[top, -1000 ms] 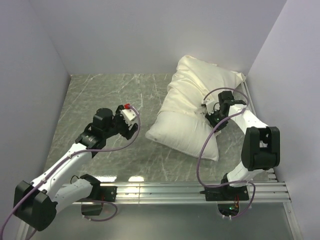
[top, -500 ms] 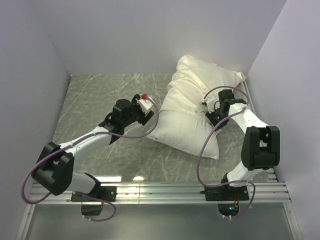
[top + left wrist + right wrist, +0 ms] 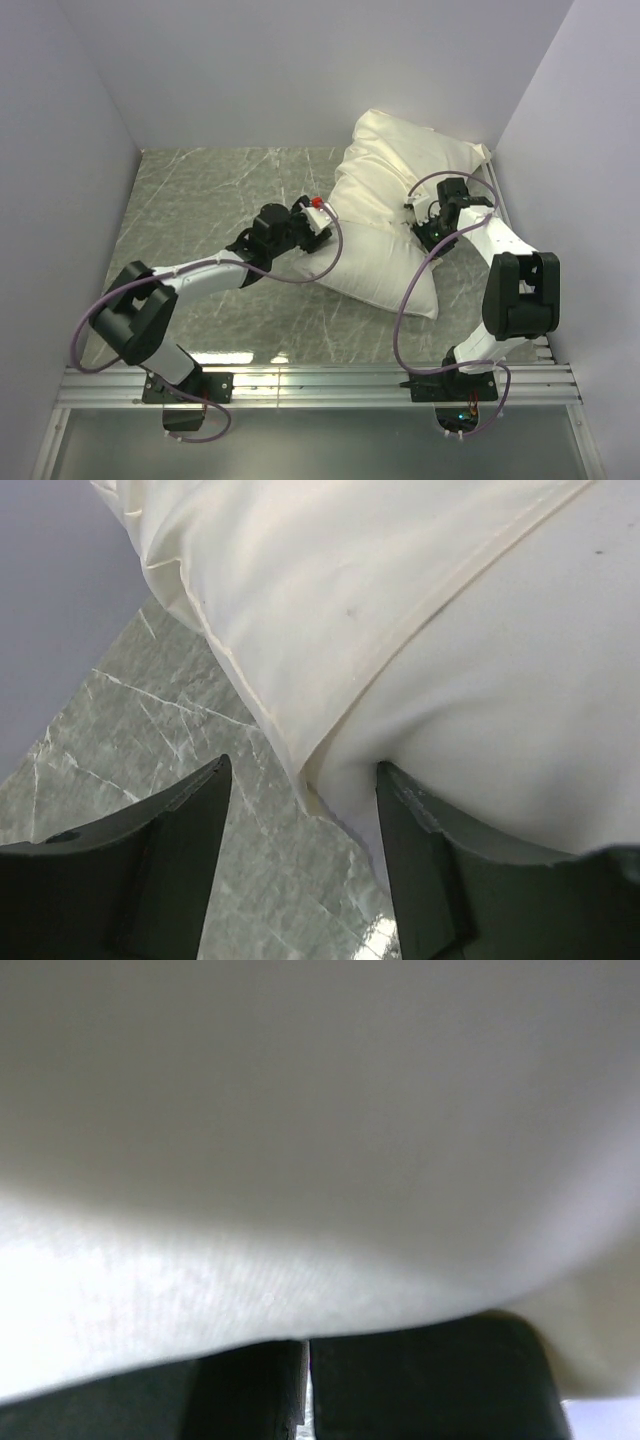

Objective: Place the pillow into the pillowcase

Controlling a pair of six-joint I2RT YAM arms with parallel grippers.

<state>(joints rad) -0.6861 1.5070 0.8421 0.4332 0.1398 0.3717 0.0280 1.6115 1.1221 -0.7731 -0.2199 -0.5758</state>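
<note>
Two grippers to mind. Left gripper: spread apart in its wrist view, straddling a strip of bare table, right finger in front of the bulge of the pillow, just beside the hem of the pillowcase. Right gripper: clamped to a hairline, pressed against pale cloth at the right flank of the bundle; impossible to tell whether pinching any of it.

Pillow at upper right of the overhead view, far end sheathed in the cream pillowcase, near end bare and white, pointing toward lower centre. Roughly half in, at a guess.

Risks from here:
- Closing on stuffing and hem together, pinning case to cushion and blocking any further slide.
- Closing on cushion alone, missing a thin hem lying flat against the bulge.
- Shoving the whole soft bundle toward the right wall while reaching in, with only one doubtful anchor on the far side.
- Dragging the pillow back out instead of drawing the case over, if held by nothing on the right.
- Snagging the purple cable looped over the pillow's right side.

Against the frame a second back: left arm now stretched from middle left of the overhead view across the table to the pillow's left edge, gripper formerly well apart from it. Right arm, pillow and pillowcase in the same place and shape as before.
</note>
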